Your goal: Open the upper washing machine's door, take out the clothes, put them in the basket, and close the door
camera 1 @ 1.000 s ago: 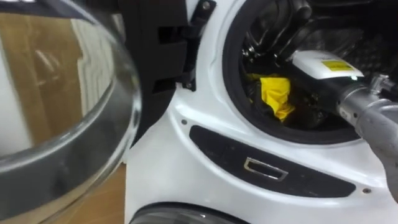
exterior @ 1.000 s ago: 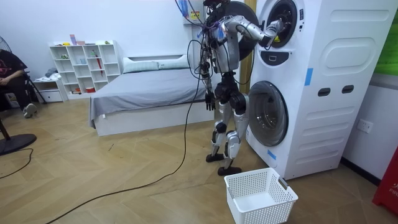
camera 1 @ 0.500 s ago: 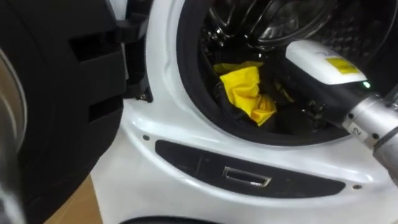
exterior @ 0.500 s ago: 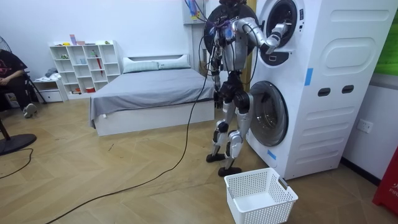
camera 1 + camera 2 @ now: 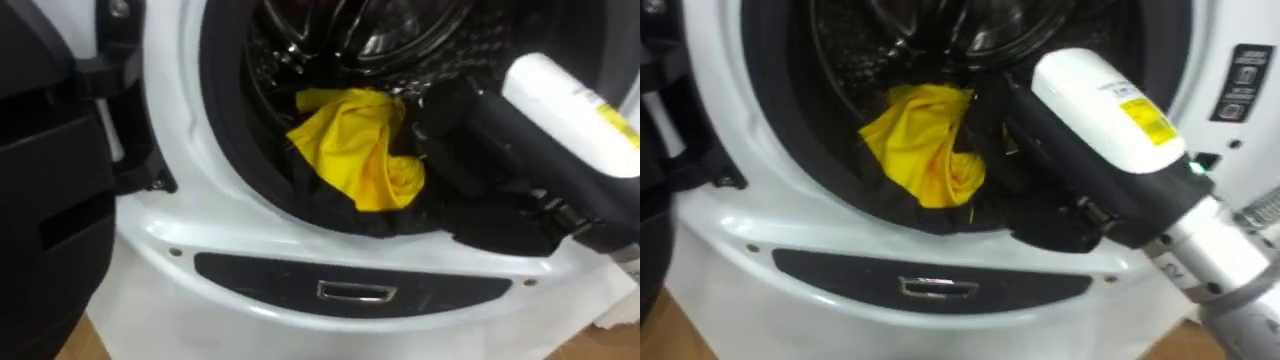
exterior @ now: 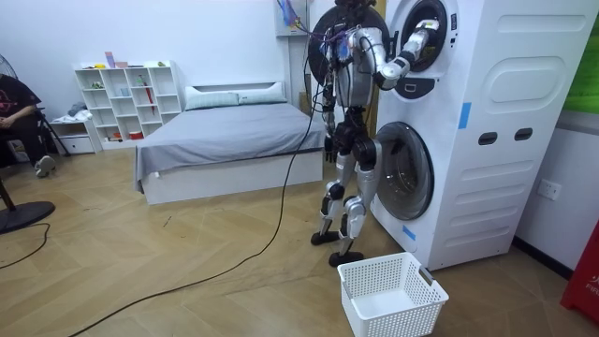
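A yellow cloth (image 5: 355, 150) lies crumpled at the front of the upper washing machine's drum, on top of dark clothes (image 5: 490, 225). My right hand (image 5: 450, 115) is inside the drum, reaching in from the right, right beside the yellow cloth (image 5: 925, 145). The dark hand (image 5: 1005, 120) blends into the dark clothes and its fingers are hidden. In the room view I stand upright facing the stacked white machines, with my right arm (image 6: 398, 61) raised into the upper drum opening.
The drum's white rim (image 5: 170, 130) rings the opening, and the open black door (image 5: 50, 170) hangs at the left. A panel with a chrome recess (image 5: 357, 292) sits below. A white laundry basket (image 6: 390, 295) stands on the floor by my feet. A bed (image 6: 225, 140) lies behind me.
The view has moved closer to the drum and the door has slid off to the left. My right hand has reached deeper in, up against the yellow cloth.
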Robot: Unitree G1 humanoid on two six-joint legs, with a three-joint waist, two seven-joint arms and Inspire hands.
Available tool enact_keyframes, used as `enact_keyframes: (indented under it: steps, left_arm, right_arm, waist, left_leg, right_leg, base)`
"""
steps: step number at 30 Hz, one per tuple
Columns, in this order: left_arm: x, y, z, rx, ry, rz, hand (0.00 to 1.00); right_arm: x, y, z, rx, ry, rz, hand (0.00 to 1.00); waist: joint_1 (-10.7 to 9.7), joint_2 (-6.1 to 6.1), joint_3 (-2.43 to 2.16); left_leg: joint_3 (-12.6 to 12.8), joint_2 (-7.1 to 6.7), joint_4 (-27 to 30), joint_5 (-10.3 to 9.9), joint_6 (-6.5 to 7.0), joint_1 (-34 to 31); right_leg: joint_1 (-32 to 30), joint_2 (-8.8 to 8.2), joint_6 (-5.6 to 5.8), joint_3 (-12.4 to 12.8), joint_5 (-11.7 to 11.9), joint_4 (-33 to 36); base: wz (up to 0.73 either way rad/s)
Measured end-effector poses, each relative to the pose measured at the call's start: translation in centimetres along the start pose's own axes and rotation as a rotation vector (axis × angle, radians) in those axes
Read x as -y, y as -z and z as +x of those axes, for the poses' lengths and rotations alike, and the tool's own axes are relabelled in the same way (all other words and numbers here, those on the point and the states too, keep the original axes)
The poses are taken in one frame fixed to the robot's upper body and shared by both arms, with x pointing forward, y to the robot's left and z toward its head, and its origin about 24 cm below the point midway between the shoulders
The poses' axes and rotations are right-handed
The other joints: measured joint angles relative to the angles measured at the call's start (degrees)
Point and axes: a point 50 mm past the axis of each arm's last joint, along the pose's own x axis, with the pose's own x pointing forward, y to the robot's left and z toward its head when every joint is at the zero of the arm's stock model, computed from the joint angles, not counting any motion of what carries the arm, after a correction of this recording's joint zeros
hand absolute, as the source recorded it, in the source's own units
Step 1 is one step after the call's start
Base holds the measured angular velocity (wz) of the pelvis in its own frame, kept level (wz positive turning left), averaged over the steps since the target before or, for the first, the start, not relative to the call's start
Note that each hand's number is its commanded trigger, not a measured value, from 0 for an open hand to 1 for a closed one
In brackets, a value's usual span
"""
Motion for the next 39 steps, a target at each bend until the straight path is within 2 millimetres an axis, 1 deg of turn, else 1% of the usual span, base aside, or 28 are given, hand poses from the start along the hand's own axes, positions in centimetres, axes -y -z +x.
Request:
enact_keyframes:
  steps: [2, 4, 6, 8, 9, 12, 17, 20, 22, 27, 29, 34, 37, 39]
  left_arm:
    - [0.1, 0.1, 0.0, -0.004, 0.000, -0.015, 0.00]
    - [0.2, 0.4, -0.1, -0.010, 0.000, -0.037, 0.00]
    - [0.2, 1.0, -0.2, -0.025, -0.001, -0.040, 0.00]
    - [0.2, 1.4, -0.3, -0.034, -0.007, -0.039, 0.00]
    - [0.3, 1.6, -0.3, -0.034, -0.011, -0.038, 0.00]
    - [0.2, 1.5, -0.3, -0.020, -0.021, -0.038, 0.00]
    - [0.1, 1.4, -0.4, -0.006, -0.038, -0.039, 0.00]
    - [0.1, 1.4, -0.4, -0.003, -0.050, -0.038, 0.00]
    - [0.1, 1.6, -0.4, -0.003, -0.055, -0.041, 0.00]
    - [-0.2, 2.0, -0.5, -0.009, -0.075, -0.079, 0.00]
    - [-0.2, 2.2, -0.5, -0.014, -0.088, -0.084, 0.00]
    - [-0.6, 2.1, -0.6, -0.005, -0.140, -0.090, 0.00]
    - [-0.8, 2.1, -0.6, -0.006, -0.166, -0.094, 0.00]
    - [-0.9, 2.1, -0.6, -0.010, -0.186, -0.094, 0.00]
  right_arm:
    - [0.2, 0.0, -0.5, -0.002, 0.006, 0.008, 1.00]
    - [0.9, 0.1, -1.2, -0.019, 0.034, -0.010, 1.00]
    - [2.3, 0.6, -2.1, -0.068, 0.116, -0.047, 1.00]
    - [2.8, 0.8, -2.5, -0.089, 0.154, -0.060, 1.00]
    - [3.0, 0.8, -2.7, -0.090, 0.171, -0.053, 1.00]
    - [3.7, 0.9, -3.2, -0.087, 0.236, -0.023, 1.00]
    - [4.8, 0.8, -3.7, -0.073, 0.324, 0.015, 1.00]
    - [4.8, 0.8, -4.3, -0.067, 0.357, 0.072, 1.00]
    - [4.7, 0.9, -4.7, -0.090, 0.366, 0.073, 1.00]
    - [5.5, 2.5, -6.3, -0.199, 0.428, 0.041, 1.00]
    - [5.6, 2.6, -6.9, -0.217, 0.441, 0.033, 1.00]
    - [5.7, 2.9, -8.1, -0.253, 0.505, 0.065, 1.00]
    - [5.9, 3.8, -9.1, -0.303, 0.588, 0.052, 1.00]
    - [6.0, 4.8, -10.0, -0.354, 0.654, 0.045, 1.00]
  waist:
    - [-0.1, -0.12, -0.03]
    - [-1.0, -0.16, -0.02]
    - [-2.0, 0.02, 0.08]
    - [-2.6, 0.09, 0.07]
    - [-3.4, 0.16, 0.04]
    - [-4.7, 0.34, -0.06]
    - [-4.9, 0.47, -0.18]
    - [-4.9, 0.38, -0.22]
    - [-4.6, 0.38, -0.22]
    - [-4.6, 0.38, -0.20]
    - [-4.7, 0.41, -0.19]
    - [-5.4, 0.39, -0.16]
    - [-5.5, 0.29, -0.16]
    - [-5.9, 0.28, -0.12]
  left_leg:
    - [0.8, 0.02, 0.0, 0.0, 0.01, 0.2]
    - [0.9, 0.01, -0.1, -0.1, 0.04, 0.1]
    - [1.7, -0.01, 0.0, -0.7, 0.16, 0.0]
    - [2.6, 0.15, 0.1, -0.9, 0.09, -0.2]
    - [2.6, 0.24, 0.1, -1.0, -0.03, -0.3]
    - [2.7, 0.32, 0.2, -1.1, -0.14, -0.1]
    - [3.8, 0.46, 0.3, -1.1, -0.14, 0.3]
    - [3.9, 0.47, 0.2, -1.1, -0.13, 0.6]
    - [4.5, 0.52, 0.1, -1.1, -0.13, 0.9]
    - [6.3, 0.90, 0.1, -1.3, -0.35, 1.2]
    - [6.9, 1.04, 0.1, -1.3, -0.37, 1.2]
    - [7.0, 1.04, 0.2, -1.3, -0.43, 0.9]
    - [7.3, 1.03, 0.2, -1.4, -0.53, 1.0]
    - [7.6, 1.05, 0.2, -1.5, -0.55, 0.9]
  right_leg:
    - [0.0, 0.09, 0.00, 0.6, 0.0, 0.0]
    - [-0.1, 0.10, 0.00, 0.6, 0.0, 0.0]
    - [-0.5, 0.48, 0.07, 1.2, -0.1, 0.0]
    - [-0.9, 0.85, 0.04, 2.2, -0.1, 0.0]
    - [-1.4, 0.97, 0.00, 2.3, 0.0, 0.0]
    - [-1.5, 1.12, -0.08, 2.5, 0.1, 0.2]
    - [-1.5, 1.40, -0.15, 3.6, 0.4, 0.3]
    - [-1.4, 1.47, -0.14, 3.8, 0.6, 0.2]
    - [-1.4, 1.61, -0.14, 4.4, 0.6, 0.2]
    - [-1.7, 2.22, -0.19, 6.3, 0.6, 0.2]
    - [-1.9, 2.38, -0.28, 6.8, 0.6, 0.1]
    - [-2.2, 2.43, -0.30, 7.2, 0.6, 0.0]
    - [-2.2, 2.43, -0.29, 7.4, 0.6, 0.0]
    - [-2.3, 2.46, -0.23, 7.6, 0.6, -0.1]
  base:
    - [-0.18]
    - [-0.04]
    - [-0.13]
    - [-0.24]
    - [-0.16]
    - [-0.05]
    - [-0.13]
    - [-0.06]
    - [-0.13]
    - [-0.18]
    - [-0.16]
    - [-0.03]
    - [-0.02]
    - [-0.02]
